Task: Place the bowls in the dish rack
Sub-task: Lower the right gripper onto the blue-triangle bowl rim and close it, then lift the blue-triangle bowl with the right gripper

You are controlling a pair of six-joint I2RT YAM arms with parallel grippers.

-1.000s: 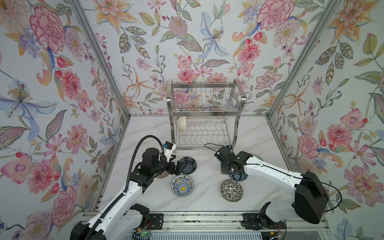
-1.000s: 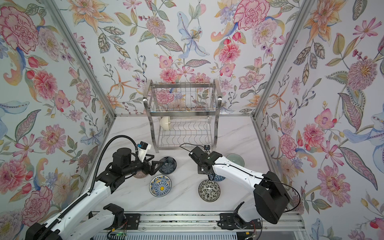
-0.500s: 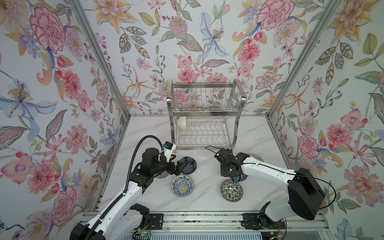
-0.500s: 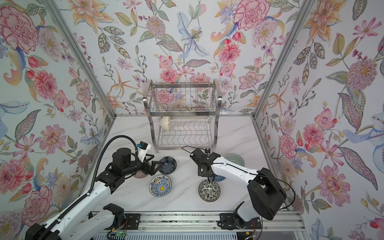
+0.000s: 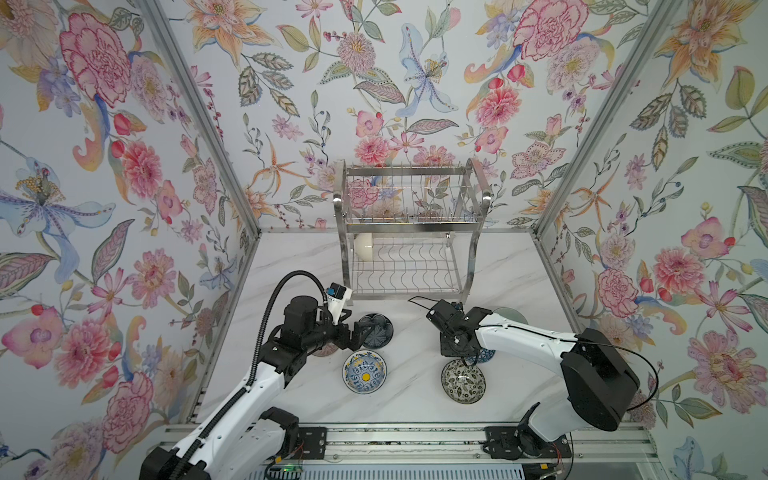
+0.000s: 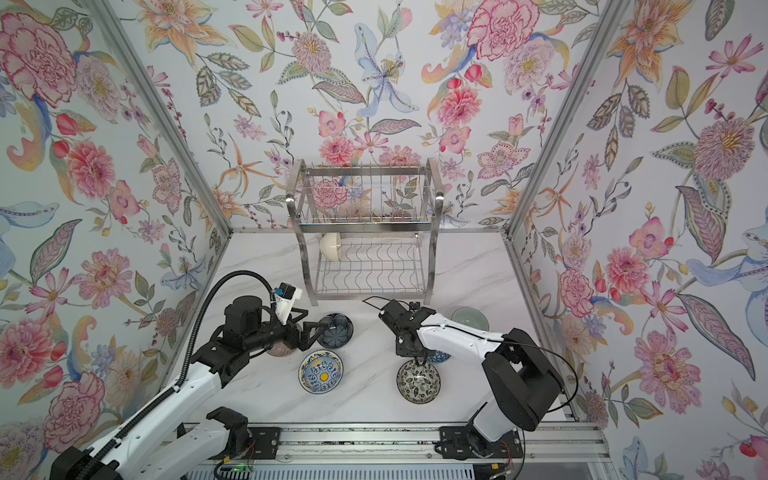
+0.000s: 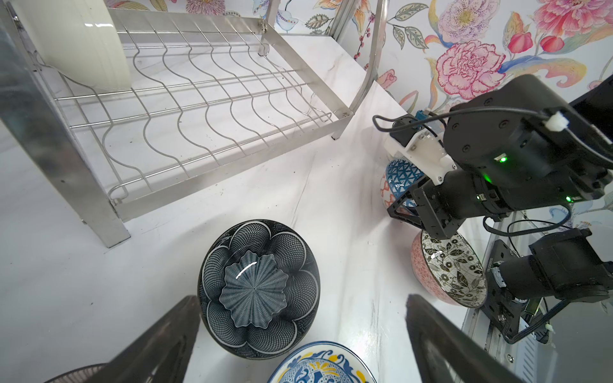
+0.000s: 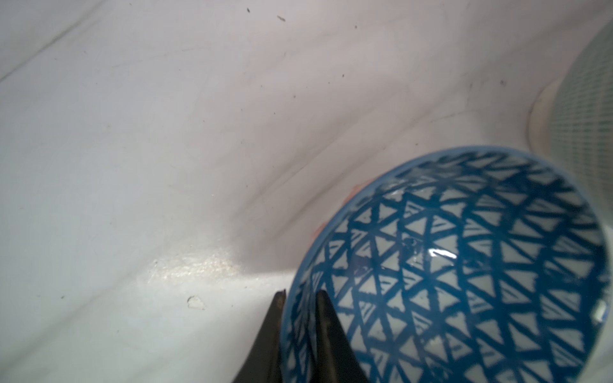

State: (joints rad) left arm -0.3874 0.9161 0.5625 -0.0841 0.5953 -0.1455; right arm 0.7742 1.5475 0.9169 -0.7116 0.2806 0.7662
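The right tool (image 8: 300, 293) has narrowed from half-open to pinch the left rim of the blue lattice bowl (image 8: 464, 282). The bowl sits mouth-up on the surface (image 5: 415, 399), right of centre, nearer than the dish rack (image 5: 409, 227). The left tool (image 7: 302, 298) gapes wide.

Probably a robotics lab test booth, floral-papered wall panels (image 5: 104, 166) on aluminium posts (image 5: 200, 120), marble-look tabletop (image 5: 415, 399), two robot arms (image 5: 523, 340) bolted to a metal rail (image 5: 395, 436), steel dish rack (image 5: 409, 227).

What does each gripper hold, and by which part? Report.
Right gripper pinches the blue lattice bowl by its rim, one finger inside. Left gripper open, nothing held.
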